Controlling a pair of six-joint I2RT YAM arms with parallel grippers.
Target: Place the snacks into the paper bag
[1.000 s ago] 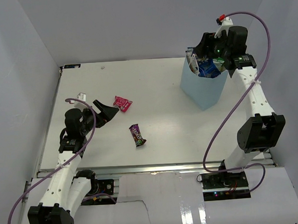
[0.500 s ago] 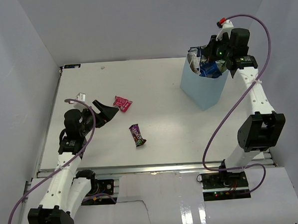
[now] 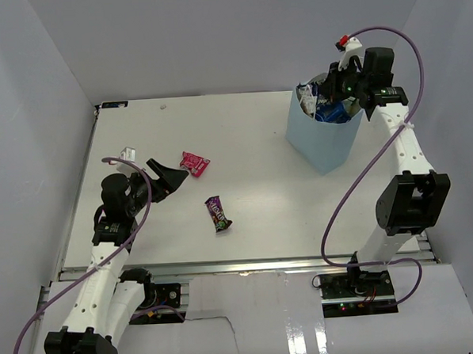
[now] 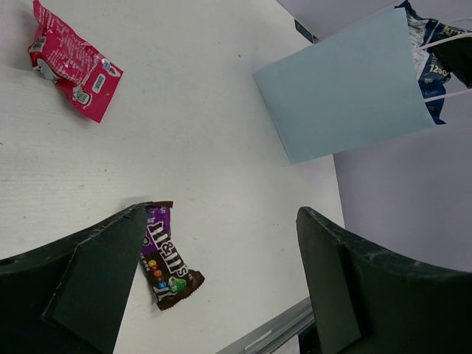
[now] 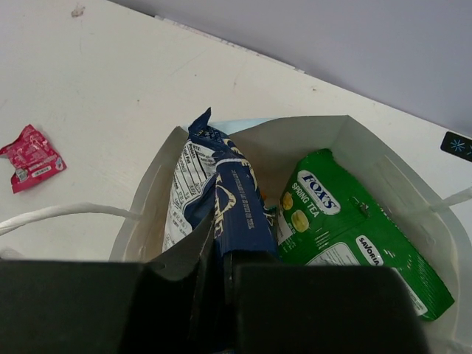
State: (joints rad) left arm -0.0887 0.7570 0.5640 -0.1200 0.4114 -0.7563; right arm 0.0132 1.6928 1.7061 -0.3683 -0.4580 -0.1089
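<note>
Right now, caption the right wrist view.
The paper bag holds dark blue bag and green packet; pink packet lies outside.

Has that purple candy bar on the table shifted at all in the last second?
No. The purple candy bar lies just as far from the table's near edge as before.

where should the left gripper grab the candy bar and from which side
Pinch the candy bar across its narrow middle, fingers on the two long edges, with the left gripper coming straight down. It lies flat on the table, and its long edges offer a hold. The pink packet lies well apart, leaving room for the fingers.
</note>
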